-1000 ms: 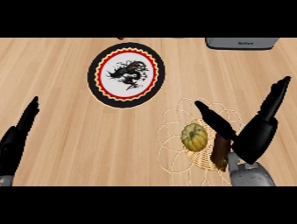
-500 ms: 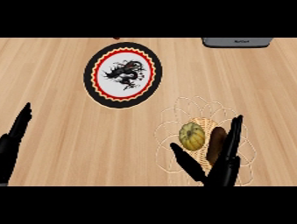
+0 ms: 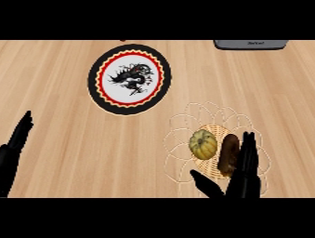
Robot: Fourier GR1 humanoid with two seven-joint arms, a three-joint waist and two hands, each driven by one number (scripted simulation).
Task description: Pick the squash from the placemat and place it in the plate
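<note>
Yellow squash [image 3: 202, 143] (one) on placemat [image 3: 187, 116], one plate [image 3: 129, 79], two hands

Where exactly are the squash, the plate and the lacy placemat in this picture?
squash [image 3: 203, 144], head view, middle of its ribbed yellow-green body.
plate [image 3: 95, 69], head view, on its black outer rim, upper left.
placemat [image 3: 187, 114], head view, on a bare lacy loop at its upper left edge.

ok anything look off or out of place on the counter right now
Nothing stands out. The squash sits upright on the placemat beside a brown object, nothing spilled. The plate lies flat and bare. The right robot hand is open by the mat; the left robot hand rests at the edge.
</note>
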